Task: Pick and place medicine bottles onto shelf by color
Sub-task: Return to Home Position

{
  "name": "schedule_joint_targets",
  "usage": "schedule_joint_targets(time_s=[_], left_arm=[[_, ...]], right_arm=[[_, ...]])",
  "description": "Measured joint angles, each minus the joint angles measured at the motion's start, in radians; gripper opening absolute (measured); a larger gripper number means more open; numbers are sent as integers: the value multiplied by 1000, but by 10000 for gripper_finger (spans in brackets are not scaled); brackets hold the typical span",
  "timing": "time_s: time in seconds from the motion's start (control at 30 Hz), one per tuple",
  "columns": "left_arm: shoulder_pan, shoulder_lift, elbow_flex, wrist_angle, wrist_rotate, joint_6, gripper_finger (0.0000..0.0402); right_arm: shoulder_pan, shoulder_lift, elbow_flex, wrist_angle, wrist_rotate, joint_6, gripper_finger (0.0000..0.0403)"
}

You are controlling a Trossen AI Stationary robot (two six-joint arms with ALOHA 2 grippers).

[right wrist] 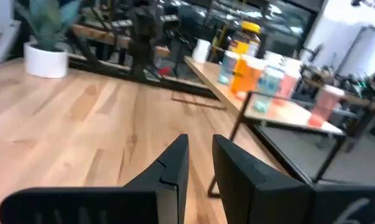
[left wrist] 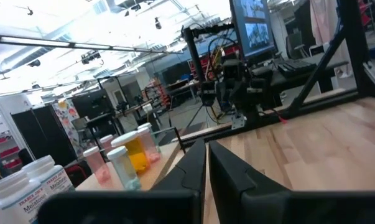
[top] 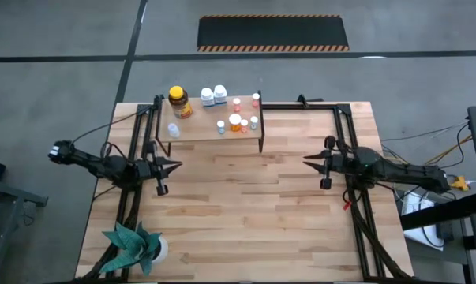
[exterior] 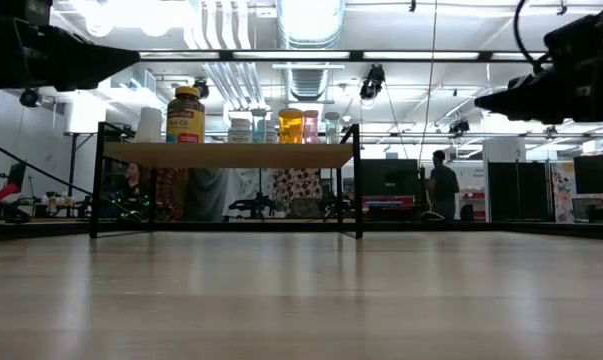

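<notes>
The shelf [top: 198, 131], a light-wood board on thin black legs, stands at the table's far edge; it also shows in the low view [exterior: 226, 155]. On it stand the amber jar with a yellow lid [top: 179, 102], two white bottles [top: 214, 96], pink bottles [top: 237, 103], an orange bottle [top: 235, 122] and small pale-blue ones [top: 221, 126]. My left gripper [top: 174, 166] hovers at mid-left, fingers together, empty, pointing toward the table's right edge. My right gripper [top: 307, 162] hovers at mid-right, fingers almost together, empty, pointing toward the table's left edge.
A white pot with a green plant [top: 135, 246] stands at the near left corner. Black frame rails [top: 356, 205] run along the table's left and right sides. Bare wood lies between the two grippers and toward the near edge.
</notes>
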Motion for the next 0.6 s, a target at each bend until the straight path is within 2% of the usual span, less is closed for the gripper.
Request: schedule_joint_targets(time_s=[0.13, 0.33, 0.6], left_arm=[[0, 26, 0, 1, 0, 0, 1], [0, 62, -1, -1, 1, 0, 1], [0, 105, -1, -1, 1, 0, 1]], right_arm=[[-4, -2, -1, 7, -38, -9, 63], [-4, 39, -2, 6, -38, 54, 63], [-4, 60, -2, 6, -37, 55, 63]])
